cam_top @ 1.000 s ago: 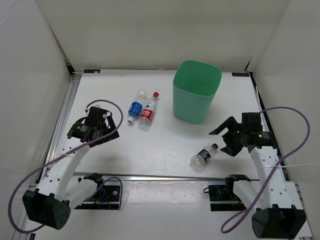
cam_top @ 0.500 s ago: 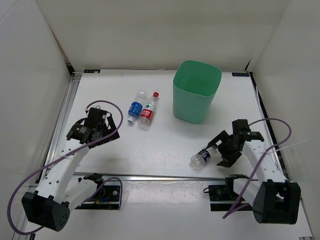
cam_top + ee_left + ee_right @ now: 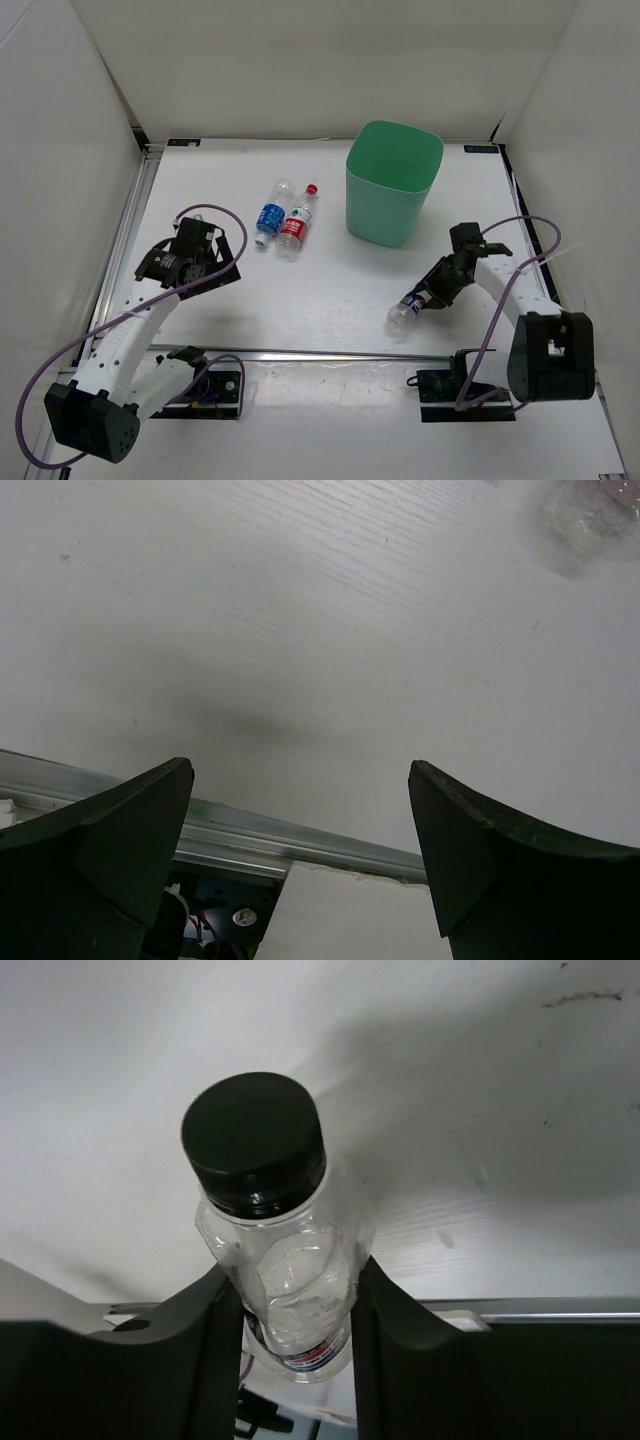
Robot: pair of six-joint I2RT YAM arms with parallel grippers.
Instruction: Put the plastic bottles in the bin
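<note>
Currently three bottles: blue-labelled [image 3: 269, 213], red-labelled [image 3: 293, 228], black-capped one [image 3: 285, 1260] pinched in right tool [image 3: 433, 290]; one bin [image 3: 380, 215]; left tool [image 3: 298, 770] spread.

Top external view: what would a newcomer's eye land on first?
The mint-green bin stands tall at the back, right of centre. Near the front right, the right gripper is shut on a clear black-capped bottle. Left of the bin, a blue-labelled bottle and a red-labelled bottle lie side by side, while the left gripper hangs open, holding nothing.
</note>
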